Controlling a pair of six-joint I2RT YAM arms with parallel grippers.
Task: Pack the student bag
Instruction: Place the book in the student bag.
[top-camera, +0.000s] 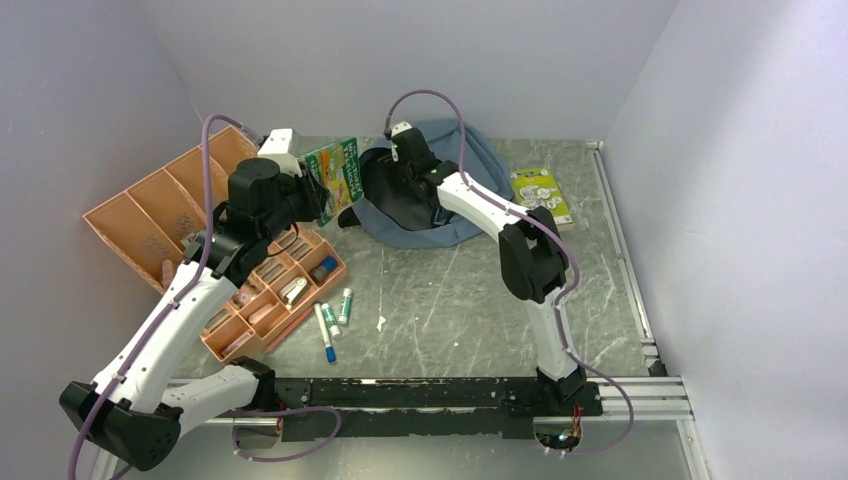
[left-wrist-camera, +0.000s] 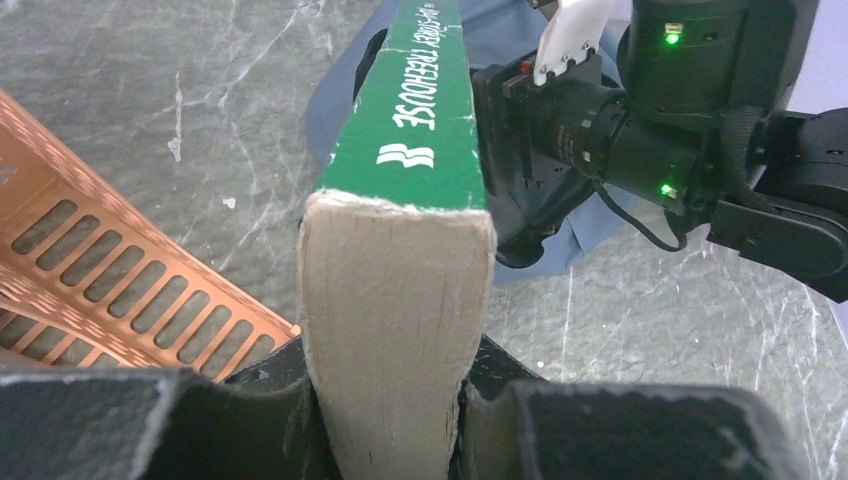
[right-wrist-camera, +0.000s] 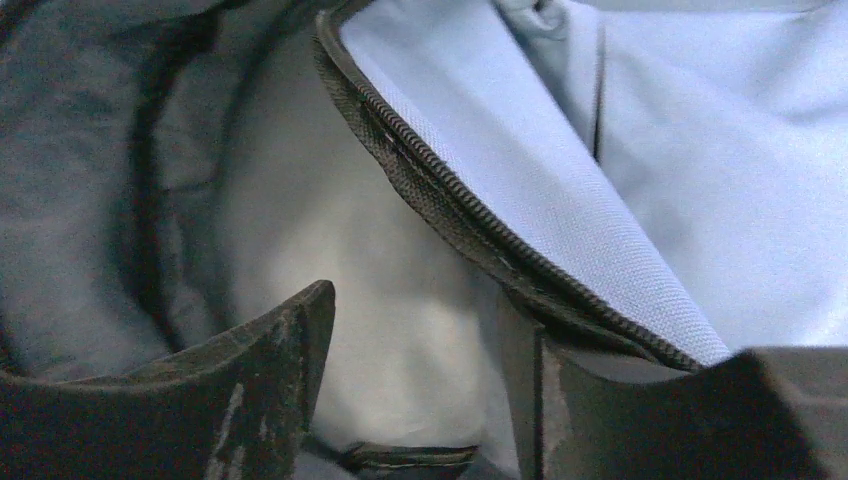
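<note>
The bag (top-camera: 487, 158) lies at the far middle of the tabletop (top-camera: 450, 300), with its dark mouth turned to the left and held agape. Inside, only grey lining and the black zipper trim can be seen in the right wrist view. No contents can be made out.

The right tool (right-wrist-camera: 425, 380) is set at the mouth, its fingers standing apart. The zipper rim runs down past the tip of one finger, and no pinch on it can be seen.

A green book (left-wrist-camera: 410, 120) is gripped at its page edge by the left tool (left-wrist-camera: 388, 410) and held off the tabletop just left of the mouth, spine up. The right arm's wrist stands over the opening.

At the left, an orange tray (top-camera: 297, 315) with many small compartments is seen. A white item and a dark blue one lie in its compartments. The other pieces are too small to tell. Behind it, a second slotted orange tray (top-camera: 150, 215) with long compartments is set, partly covered by the left arm.

Three markers (top-camera: 331, 322) lie just beside the near corner of the small-compartment tray, and a white scrap (top-camera: 381, 322) lies near them. A flat yellow pack (top-camera: 541, 195) lies just right of the bag.
</note>
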